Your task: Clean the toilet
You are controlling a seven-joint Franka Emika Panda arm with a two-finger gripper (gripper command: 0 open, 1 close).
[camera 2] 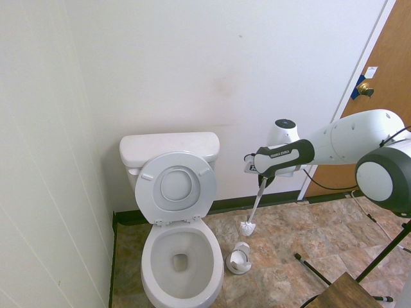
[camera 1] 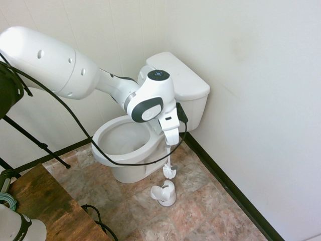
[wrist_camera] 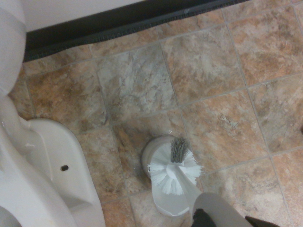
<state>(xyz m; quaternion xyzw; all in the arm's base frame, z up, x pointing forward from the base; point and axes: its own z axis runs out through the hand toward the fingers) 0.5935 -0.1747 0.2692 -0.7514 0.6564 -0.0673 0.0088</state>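
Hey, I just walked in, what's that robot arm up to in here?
The arm's hand is shut on the handle of a toilet brush, its bristles hanging clear of the floor. The brush holder stands on the tiles beside the toilet, whose lid is up. The brush isn't in the bowl.

White brush (wrist_camera: 175, 172), grey tuft at edge, showing over pale holder (wrist_camera: 168, 204); toilet (wrist_camera: 42, 175) standing beside on tiles (wrist_camera: 213, 66).
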